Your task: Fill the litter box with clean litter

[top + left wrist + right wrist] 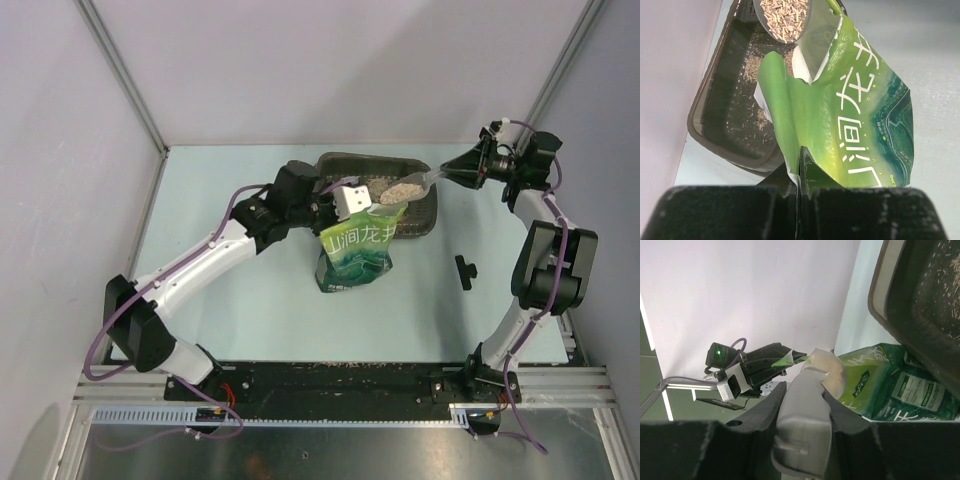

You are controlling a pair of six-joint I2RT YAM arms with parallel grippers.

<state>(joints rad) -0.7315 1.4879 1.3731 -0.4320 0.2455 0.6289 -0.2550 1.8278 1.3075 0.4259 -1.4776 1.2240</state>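
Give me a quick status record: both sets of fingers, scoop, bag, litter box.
left fingers: shut on the green bag's top edge
right fingers: closed on the scoop handle
scoop: loaded with litter, held over the litter box
green bag: upright, top torn open, beside the box
litter box: thin scatter of granules, floor mostly bare

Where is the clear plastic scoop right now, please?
Top view: the scoop is right of centre in the right gripper, its bowl over the dark grey-brown plastic litter box, by the green pouch's top.
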